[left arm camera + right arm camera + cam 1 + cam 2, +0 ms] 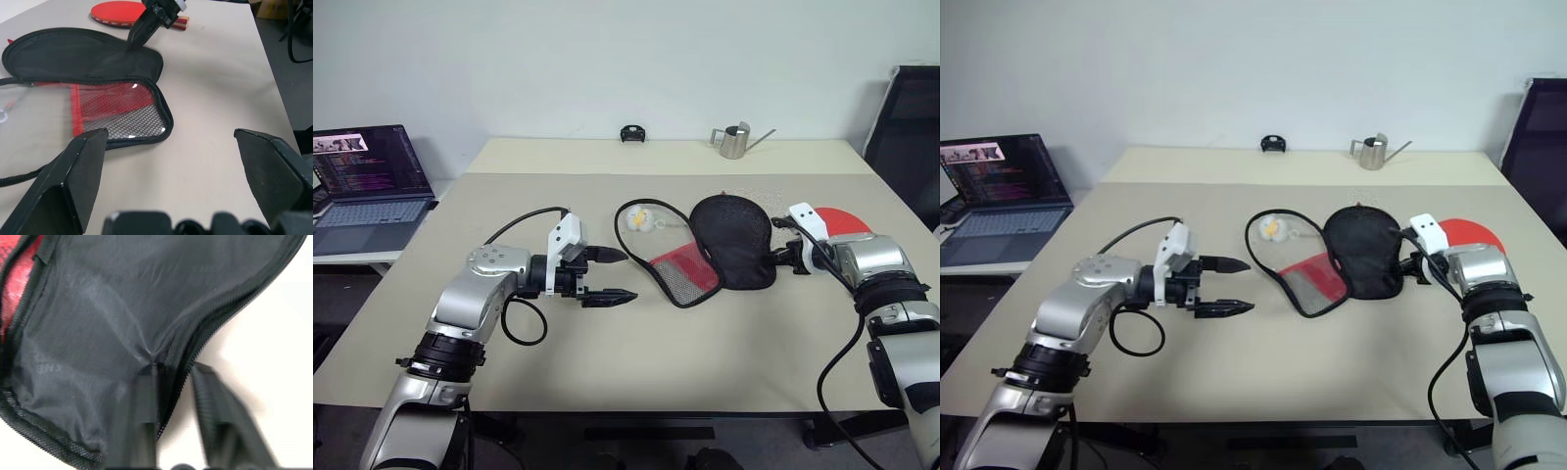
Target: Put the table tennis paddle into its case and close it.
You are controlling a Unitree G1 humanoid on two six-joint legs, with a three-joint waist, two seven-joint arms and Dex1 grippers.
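The case (734, 240) lies unzipped in the middle of the table. Its black half is spread to the right and its red mesh half (683, 269) to the left. The table tennis paddle (842, 221) lies flat, red face up, just beyond the case's right side. My right gripper (172, 366) is at the black half's right edge. Its fingers stand a little apart, open, astride the zip edge, one fingertip (145, 377) resting on the puckered fabric. My left gripper (625, 275) hovers wide open left of the mesh half, pointing at it, with nothing between its fingers.
A laptop (367, 186) sits on a side desk at far left. A metal watering can (734, 142) and a small black object (632, 133) stand at the table's far edge. A small white-and-yellow item (641, 221) lies by the case's cord. A black chair (911, 127) stands at right.
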